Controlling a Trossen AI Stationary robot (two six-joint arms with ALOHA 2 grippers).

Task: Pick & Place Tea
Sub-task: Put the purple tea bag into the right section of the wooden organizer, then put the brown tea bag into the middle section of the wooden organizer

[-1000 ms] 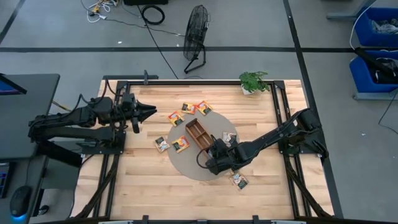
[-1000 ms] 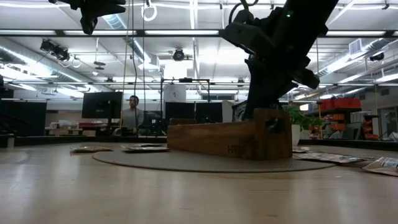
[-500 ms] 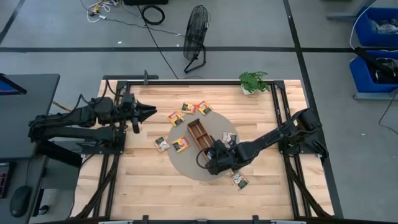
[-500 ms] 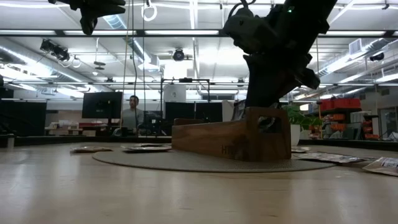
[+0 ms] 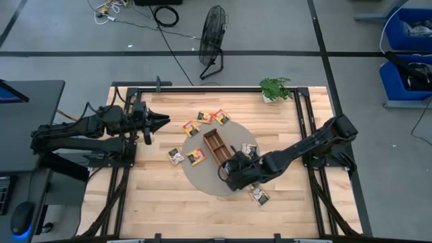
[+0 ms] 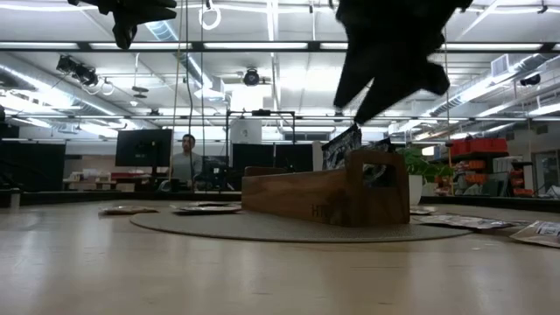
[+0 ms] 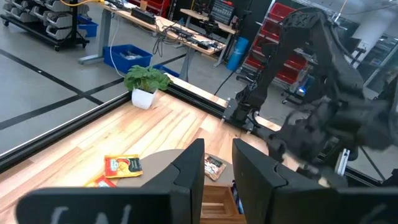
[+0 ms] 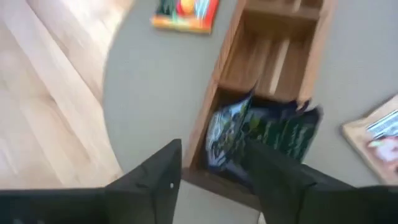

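The wooden tray (image 5: 213, 144) lies on the round grey mat (image 5: 202, 177). Dark tea sachets (image 8: 231, 133) stand on edge in its near end compartment and stick up above its wall (image 6: 343, 145). My right gripper (image 8: 214, 152) hangs open just above them, touching nothing. Orange tea sachets (image 5: 196, 156) and others (image 5: 204, 117) lie flat on the table around the mat; one (image 5: 259, 196) lies near the right arm. My left gripper (image 7: 217, 177) waits at the table's left side, held level, its fingers slightly apart with nothing between them.
A potted plant (image 5: 275, 89) stands at the table's far right corner. Black frame rails (image 5: 307, 121) run along the table's sides. A floor fan (image 5: 212, 40) stands beyond the far edge. A person (image 6: 185, 157) sits far off in the room behind.
My right gripper has opened, let go of a dark sachet in the tray's near compartment, and risen clear of the tray. The sachet now stands on edge there, sticking up above the tray's wall.
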